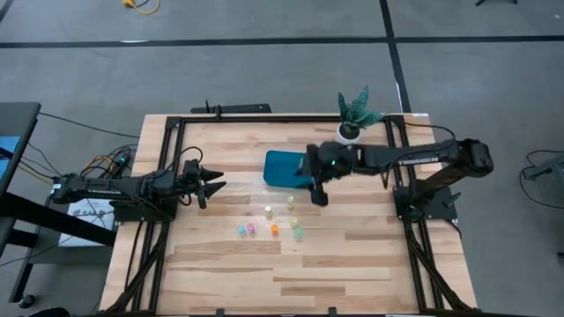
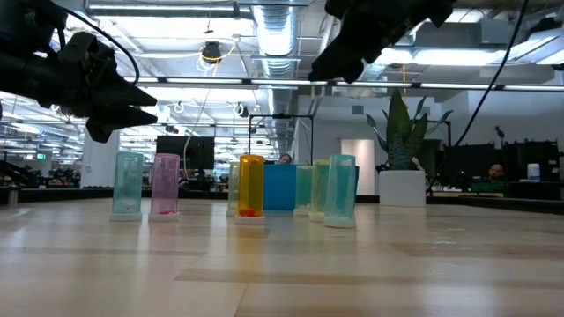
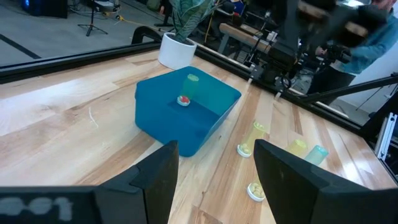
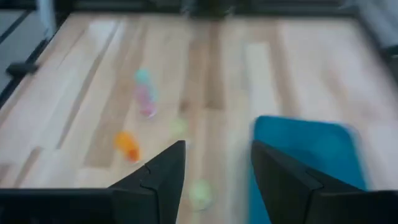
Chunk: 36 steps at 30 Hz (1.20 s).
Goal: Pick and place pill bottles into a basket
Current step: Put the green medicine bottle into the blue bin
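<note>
Front of table: bare wood planks [image 1: 291, 273] fill the lower part of the high view, open all the way to the near edge.
Loose bottles: seven stand near the centre of the high view — teal-blue bottle [image 1: 239, 231], pink bottle [image 1: 250, 229], orange bottle [image 1: 274, 229] and green bottle [image 1: 298, 232] in a front row; pale yellow bottles [image 1: 268, 211] and [image 1: 290, 202] behind them, with another [image 1: 295, 222] between the rows. All are apart from one another.
Low view: blue-green bottle [image 2: 127, 185] and pink bottle [image 2: 165, 186] stand upright at left; orange bottle [image 2: 251, 187] at centre; green bottle [image 2: 339, 190] nearest on the right.
Basket: teal tray [image 1: 284, 169] above the bottles, centre of the high view; its front rim is near the pale yellow pair.
Inside basket: one pale bottle [image 3: 189, 89] stands upright on the tray floor.
Right gripper: [image 1: 318, 195] hangs over the basket's right front corner, fingers spread, holding nothing.
Left gripper: [image 1: 214, 180] at centre left, well apart from the basket, fingers spread and empty.
Open room: clear wood between the left gripper and the basket's left rim.
Far edge: white pot with green plant [image 1: 351, 123] just beyond the basket, against the black frame rail [image 1: 264, 118].
</note>
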Available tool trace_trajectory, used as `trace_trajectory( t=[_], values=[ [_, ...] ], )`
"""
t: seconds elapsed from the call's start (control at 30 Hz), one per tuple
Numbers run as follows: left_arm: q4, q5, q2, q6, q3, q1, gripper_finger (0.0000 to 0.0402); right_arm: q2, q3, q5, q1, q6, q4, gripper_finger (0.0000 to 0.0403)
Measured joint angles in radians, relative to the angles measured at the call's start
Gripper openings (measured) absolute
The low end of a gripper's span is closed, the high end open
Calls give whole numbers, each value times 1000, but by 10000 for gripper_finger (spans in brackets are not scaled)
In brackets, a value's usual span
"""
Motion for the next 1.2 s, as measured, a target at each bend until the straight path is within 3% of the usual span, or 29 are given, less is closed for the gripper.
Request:
trace_trajectory(
  t=[0.37,0.67,1.2],
  values=[
    [0,0,0,0,0,0,199,178,0,-14,85,46,6,194],
    [0,0,0,0,0,0,199,251,0,-51,64,59,57,187],
    [0,18,0,0,0,0,199,262,0,-51,-7,51,83,182]
  ],
)
